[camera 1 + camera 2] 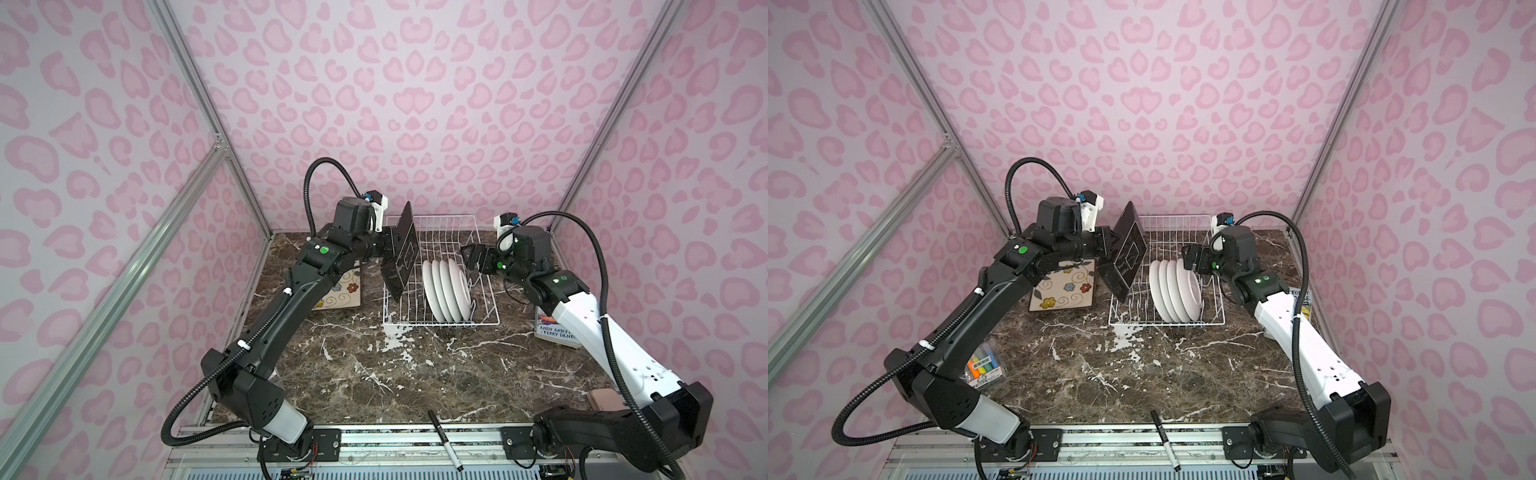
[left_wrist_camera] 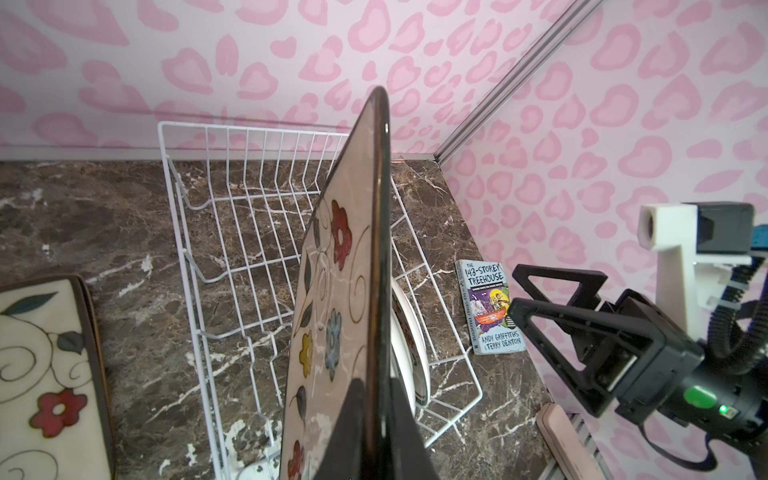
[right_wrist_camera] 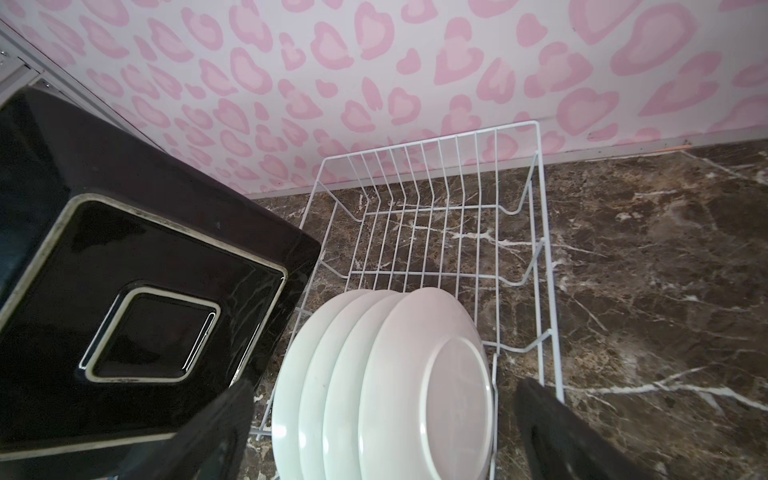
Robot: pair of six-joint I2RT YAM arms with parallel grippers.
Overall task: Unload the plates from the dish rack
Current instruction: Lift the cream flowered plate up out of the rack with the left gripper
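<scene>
Now, left end effector (image 1: 390, 244) tight on square plate (image 1: 405, 254) (right end effector (image 1: 468, 257) wide open).

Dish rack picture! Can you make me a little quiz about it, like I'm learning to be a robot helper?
1. Count: how many round white plates stand in the dish rack?
2. True or false: the right gripper is open and holds nothing.
3. What is the left gripper shut on? A) a cup B) a square plate C) a fork

Key: 1. four; 2. true; 3. B
</scene>
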